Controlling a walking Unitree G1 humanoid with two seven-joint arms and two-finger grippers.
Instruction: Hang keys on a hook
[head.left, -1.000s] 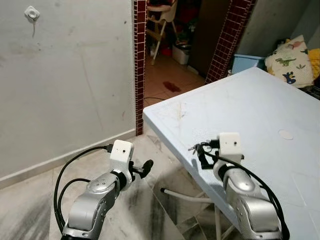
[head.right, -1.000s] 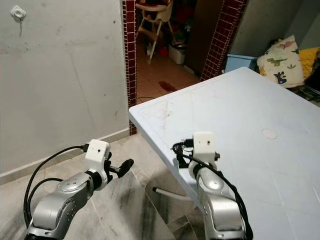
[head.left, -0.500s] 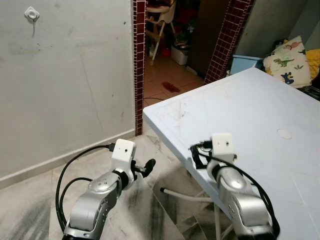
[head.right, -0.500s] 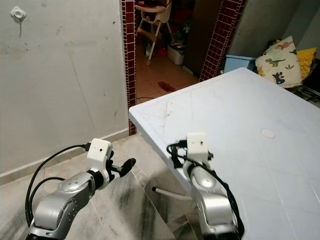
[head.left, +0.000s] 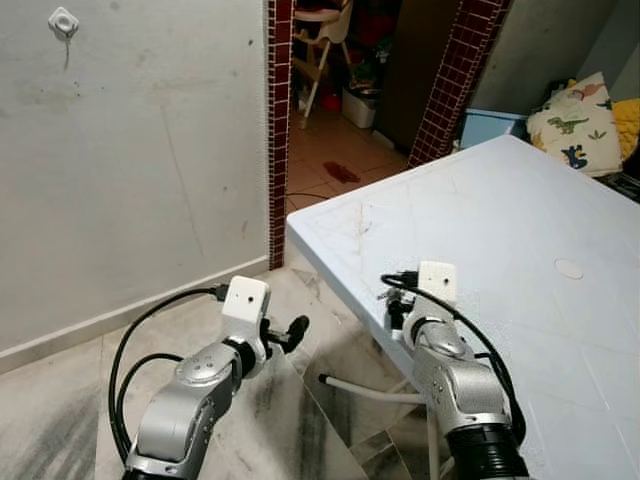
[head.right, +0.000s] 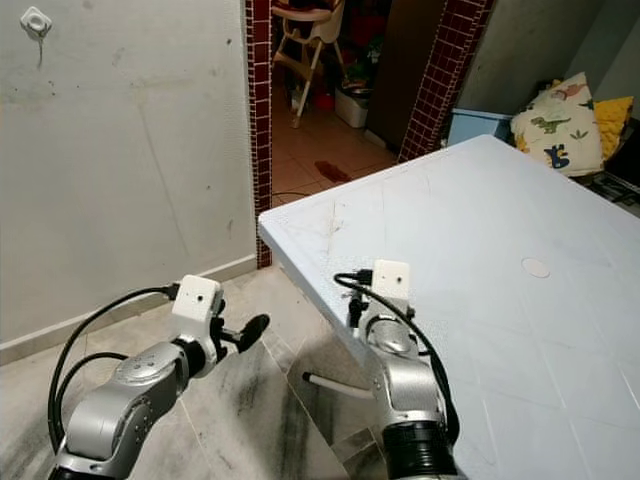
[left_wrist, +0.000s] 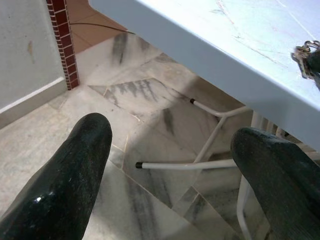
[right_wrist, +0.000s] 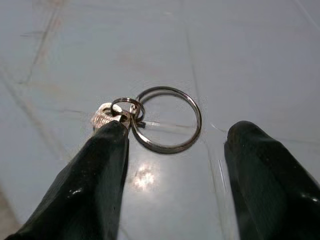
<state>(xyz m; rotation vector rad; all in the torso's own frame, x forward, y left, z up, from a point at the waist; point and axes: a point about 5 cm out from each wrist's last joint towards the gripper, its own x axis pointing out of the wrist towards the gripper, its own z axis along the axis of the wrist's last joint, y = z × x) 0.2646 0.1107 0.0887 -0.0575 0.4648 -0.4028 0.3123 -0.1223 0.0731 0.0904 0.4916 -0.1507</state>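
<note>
The left tool (left_wrist: 170, 170) hangs open above the grey marbled floor (left_wrist: 145, 125), beside the pale blue plastic table (head.left: 500, 230) and slightly above the height of its top. The right tool (right_wrist: 172, 175) sits low over the table near that same edge, its black fingers (right_wrist: 95, 175) spread apart around the silver key ring with small keys (right_wrist: 160, 120), which lies flat on the table. To the left of the table, high on the grey wall (head.left: 130, 150), sits a small white hook (head.left: 63, 22)
</note>
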